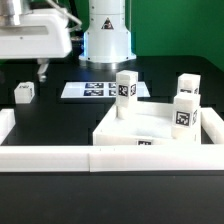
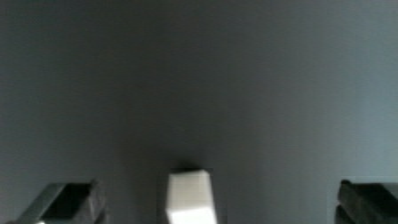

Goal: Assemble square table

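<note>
The white square table top (image 1: 150,124) lies tray-like toward the exterior view's right. Three tagged white legs stand upright on it: one at its far left corner (image 1: 126,89), one at the far right (image 1: 188,86) and one nearer on the right (image 1: 185,112). Another small white leg (image 1: 24,92) sits alone on the black table at the exterior view's left. My gripper (image 1: 41,71) hangs just above and beside that leg. In the wrist view the gripper (image 2: 221,205) is open, and a blurred white leg (image 2: 191,196) shows between its dark fingers (image 2: 71,203) without touching either.
The marker board (image 1: 100,89) lies flat behind the middle, before the robot's white base (image 1: 107,35). A low white border wall (image 1: 110,158) runs along the front and turns back at the exterior view's left (image 1: 6,124).
</note>
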Robot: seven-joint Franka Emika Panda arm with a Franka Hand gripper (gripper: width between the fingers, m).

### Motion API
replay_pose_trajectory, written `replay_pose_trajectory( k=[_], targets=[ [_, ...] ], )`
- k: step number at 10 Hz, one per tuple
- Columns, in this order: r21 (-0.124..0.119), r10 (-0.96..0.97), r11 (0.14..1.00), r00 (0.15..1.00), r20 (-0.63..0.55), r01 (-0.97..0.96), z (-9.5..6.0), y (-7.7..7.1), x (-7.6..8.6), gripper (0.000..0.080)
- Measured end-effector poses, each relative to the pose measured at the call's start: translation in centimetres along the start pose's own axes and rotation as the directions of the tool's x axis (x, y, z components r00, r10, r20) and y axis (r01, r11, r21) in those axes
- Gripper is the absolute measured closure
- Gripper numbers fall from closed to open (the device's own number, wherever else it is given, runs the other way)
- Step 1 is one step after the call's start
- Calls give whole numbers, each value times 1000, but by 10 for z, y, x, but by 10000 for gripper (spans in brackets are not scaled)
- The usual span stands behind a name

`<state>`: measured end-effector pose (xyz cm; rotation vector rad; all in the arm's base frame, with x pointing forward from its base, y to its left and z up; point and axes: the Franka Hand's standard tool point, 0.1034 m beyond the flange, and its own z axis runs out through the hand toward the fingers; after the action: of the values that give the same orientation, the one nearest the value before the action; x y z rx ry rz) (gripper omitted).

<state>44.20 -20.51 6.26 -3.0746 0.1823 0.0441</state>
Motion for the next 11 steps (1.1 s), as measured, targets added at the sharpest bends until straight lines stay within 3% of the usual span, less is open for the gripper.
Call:
replay_pose_trajectory(
  k=[2, 3, 5, 6, 7, 8, 9, 11],
  targets=[
    [25, 26, 999, 993, 111, -29, 0, -9, 6, 150],
    [49, 28, 998, 982, 185, -37, 2, -14, 2, 150],
    [71, 8, 997, 958, 285, -29, 4, -18, 1, 150],
    [42, -42, 999, 945, 324, 30, 12, -11, -3, 150],
    [29, -130, 991, 910, 395, 129, 19, -2, -17, 150],
    [32, -233, 969, 869, 436, 244, 21, 5, -24, 150],
    [67, -337, 935, 820, 462, 347, 24, 5, -29, 150],
    [82, -287, 950, 738, 611, 302, 25, -1, -35, 150]
  ],
)
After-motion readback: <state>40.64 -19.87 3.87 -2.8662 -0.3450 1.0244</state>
